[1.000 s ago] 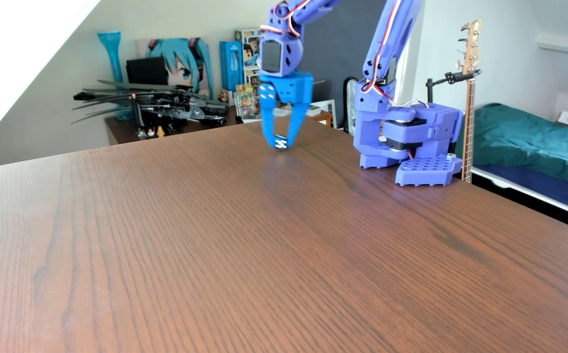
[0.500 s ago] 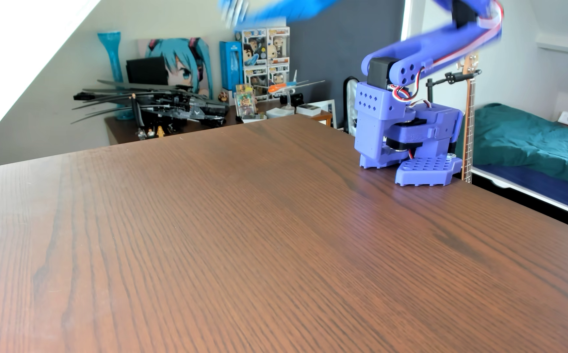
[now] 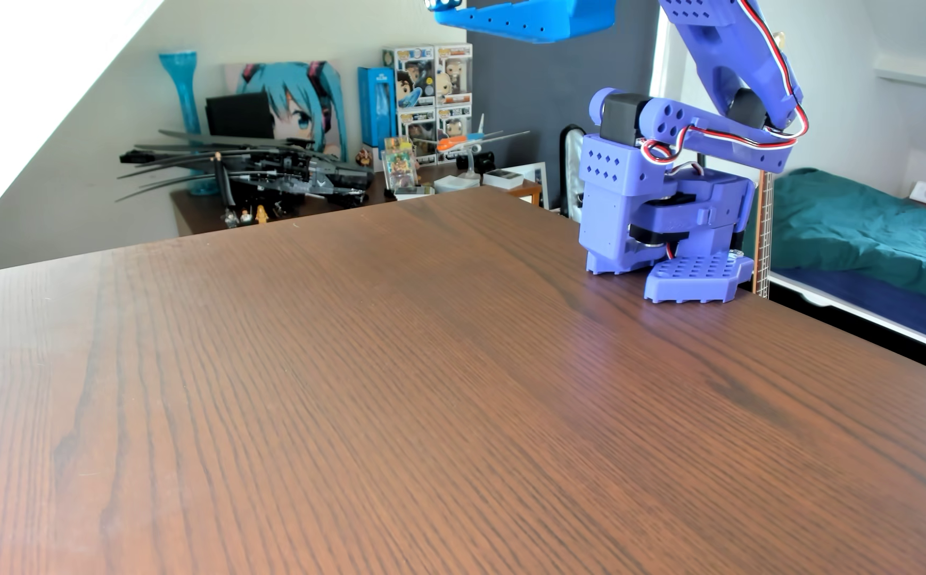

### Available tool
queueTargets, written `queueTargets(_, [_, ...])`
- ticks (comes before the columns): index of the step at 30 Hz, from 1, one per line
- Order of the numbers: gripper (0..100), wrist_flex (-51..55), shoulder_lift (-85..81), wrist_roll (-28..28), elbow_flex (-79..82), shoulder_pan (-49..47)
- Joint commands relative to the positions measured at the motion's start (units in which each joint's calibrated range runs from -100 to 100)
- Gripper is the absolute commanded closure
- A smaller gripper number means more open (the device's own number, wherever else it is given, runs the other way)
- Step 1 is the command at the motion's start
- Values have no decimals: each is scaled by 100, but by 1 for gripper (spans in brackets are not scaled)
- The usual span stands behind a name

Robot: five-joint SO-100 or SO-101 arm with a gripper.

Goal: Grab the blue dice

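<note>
The tool (image 3: 452,5) hangs high at the frame's top edge, pinching the dice (image 3: 445,4) at its tip (mostly cropped). The tabletop (image 3: 449,387) below is bare, so the grab looks done.

Tabletop (image 3: 394,387) bare wood across centre, 6 and 9 o'clock: open passage everywhere there. Only obstacle on it: purple arm base (image 3: 665,221) at 2 o'clock near the edge. Blue gripper (image 3: 527,16) hangs at 12 o'clock, well above the surface. Cluttered shelf (image 3: 283,182) sits beyond the far edge, 11 o'clock.
</note>
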Motion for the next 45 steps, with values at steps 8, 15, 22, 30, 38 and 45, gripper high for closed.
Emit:
queueTargets(8, [98, -76, 9, -4, -431, -199])
queueTargets(15, [98, -93, 25, 6, -955, -231])
queueTargets(22, [98, -384, 1859, 43, -1941, -100])
queueTargets(30, [98, -392, 2838, 143, -2058, -125])
queueTargets(38, [83, -384, 2545, 148, -1887, -125])
queueTargets(45, [82, -384, 2411, 148, -1715, -133])
